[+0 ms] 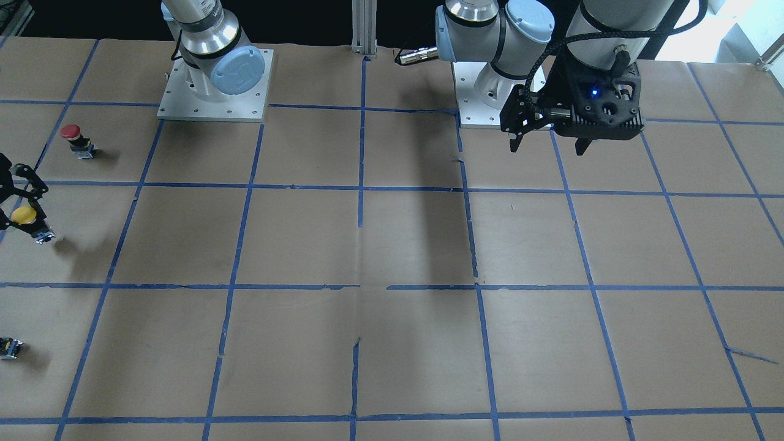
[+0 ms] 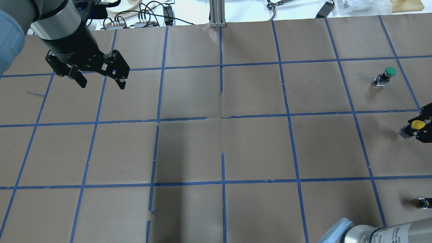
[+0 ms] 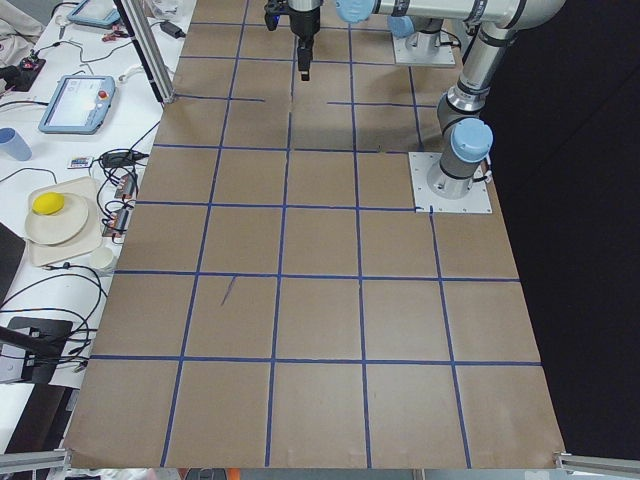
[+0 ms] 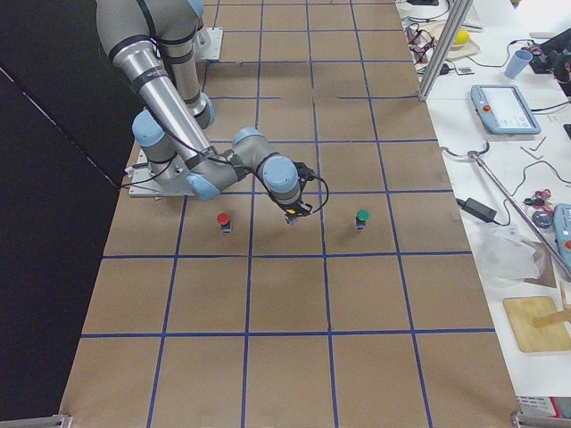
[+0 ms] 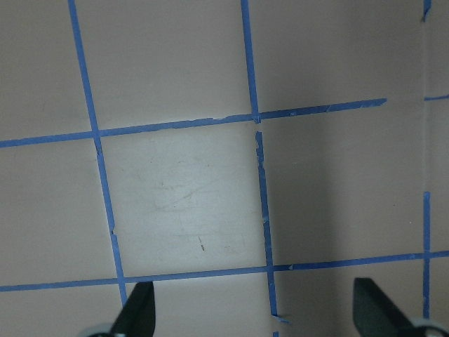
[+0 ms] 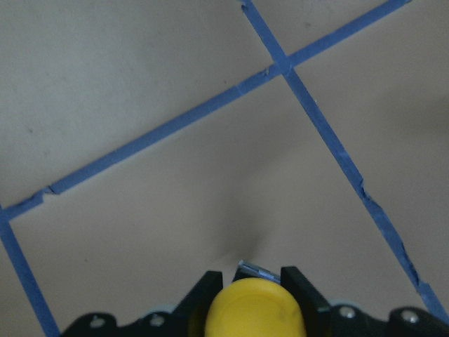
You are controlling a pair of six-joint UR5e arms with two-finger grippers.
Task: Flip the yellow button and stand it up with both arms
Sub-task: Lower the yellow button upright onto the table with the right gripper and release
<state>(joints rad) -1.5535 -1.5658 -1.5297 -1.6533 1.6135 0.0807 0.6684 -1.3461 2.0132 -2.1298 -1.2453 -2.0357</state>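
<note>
My right gripper (image 2: 417,128) is shut on the yellow button (image 2: 418,124) at the table's far right edge. It holds the button a little above the paper, and the button's shadow lies beside it. In the right wrist view the yellow cap (image 6: 254,310) sits between the two black fingers (image 6: 208,291), with its grey body pointing away. The button also shows in the front view (image 1: 24,215). My left gripper (image 2: 101,82) is open and empty, high over the far left of the table. It also shows in the front view (image 1: 548,146) and the left wrist view (image 5: 252,316).
A red-capped button (image 1: 73,138) stands near the held one. A green-capped button (image 2: 388,73) stands on its far side. Brown paper with a blue tape grid (image 2: 222,118) covers the table.
</note>
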